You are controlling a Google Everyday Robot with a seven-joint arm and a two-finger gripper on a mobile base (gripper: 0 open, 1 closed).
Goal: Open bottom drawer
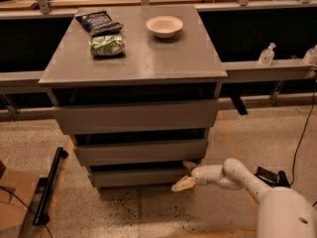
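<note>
The bottom drawer [138, 176] is the lowest, narrowest grey front of three in the grey cabinet, just above the floor. Its front sits about flush with a dark gap above it. My gripper [185, 175] is at the drawer's right end, reaching in from the white arm [233, 175] at the lower right. One cream finger [184, 184] points down-left in front of the drawer's lower right corner; the other finger [189, 165] sits at the drawer's top right edge. The fingers are spread apart and hold nothing.
The middle drawer [141, 151] and top drawer [136, 116] are above. On the cabinet top [163, 58] lie a white bowl [164, 26], a green bag [107, 45] and a dark blue bag [98, 21]. A black pole [49, 185] lies on the floor at left.
</note>
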